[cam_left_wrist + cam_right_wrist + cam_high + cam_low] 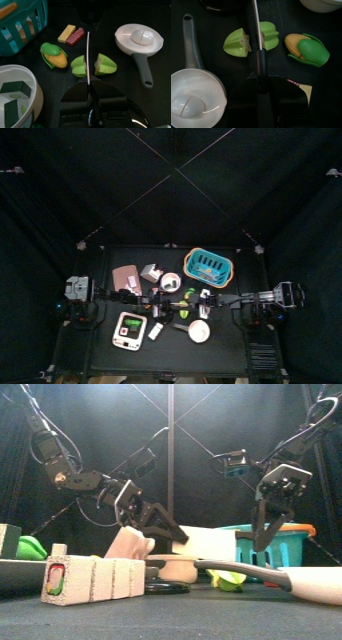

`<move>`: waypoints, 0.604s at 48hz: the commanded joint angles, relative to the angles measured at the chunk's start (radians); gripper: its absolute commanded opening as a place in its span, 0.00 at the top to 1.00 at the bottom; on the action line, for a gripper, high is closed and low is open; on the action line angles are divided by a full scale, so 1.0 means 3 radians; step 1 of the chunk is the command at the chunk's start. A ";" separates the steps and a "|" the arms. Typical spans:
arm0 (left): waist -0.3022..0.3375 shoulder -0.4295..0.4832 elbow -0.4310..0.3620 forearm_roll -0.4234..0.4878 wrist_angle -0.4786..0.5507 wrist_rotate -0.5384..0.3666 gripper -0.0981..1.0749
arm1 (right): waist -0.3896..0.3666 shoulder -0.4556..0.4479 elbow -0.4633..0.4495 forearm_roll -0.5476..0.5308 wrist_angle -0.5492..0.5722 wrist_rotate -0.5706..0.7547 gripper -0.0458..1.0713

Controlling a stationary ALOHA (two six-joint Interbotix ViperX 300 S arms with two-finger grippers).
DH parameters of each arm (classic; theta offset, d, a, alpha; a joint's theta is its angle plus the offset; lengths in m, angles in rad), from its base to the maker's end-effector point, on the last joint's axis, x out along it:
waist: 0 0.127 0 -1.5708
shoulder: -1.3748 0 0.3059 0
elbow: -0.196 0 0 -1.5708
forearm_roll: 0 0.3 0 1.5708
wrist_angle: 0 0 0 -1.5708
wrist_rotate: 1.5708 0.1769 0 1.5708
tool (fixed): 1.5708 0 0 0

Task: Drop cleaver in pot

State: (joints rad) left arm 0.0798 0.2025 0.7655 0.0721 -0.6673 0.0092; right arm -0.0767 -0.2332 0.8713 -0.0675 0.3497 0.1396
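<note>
Your left gripper and right gripper both hang with jaws slightly open above the halved green fruit. The pink cleaver is held in the air between them, outside the white pot.

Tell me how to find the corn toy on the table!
Look at the small black table and find the teal basket at its back. Just in front of the basket, near the middle of the table, lies the corn. It is yellow with green leaves, beside a split green fruit; nothing else there is yellow and bumpy.
</note>
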 commanded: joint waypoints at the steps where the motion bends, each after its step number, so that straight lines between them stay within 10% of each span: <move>1: -0.0010 -0.0153 -0.0056 -0.0020 -0.0031 -0.0005 0.51 | -0.0005 -0.0102 -0.0153 -0.0005 -0.0051 0.0000 0.69; 15: -0.0082 -0.0210 -0.0046 -0.0409 -0.0199 -0.0026 0.28 | 0.0000 -0.0251 -0.0235 0.0036 -0.0061 0.0005 0.69; 29: -0.0179 -0.0389 0.0179 -0.0537 -0.0624 0.0000 0.26 | 0.0000 -0.0491 -0.0220 0.0148 0.0051 0.0005 0.69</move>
State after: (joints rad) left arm 0.0337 0.1273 0.8099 -0.0874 -0.8115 0.0061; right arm -0.0767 -0.3467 0.8237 -0.0291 0.3682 0.1427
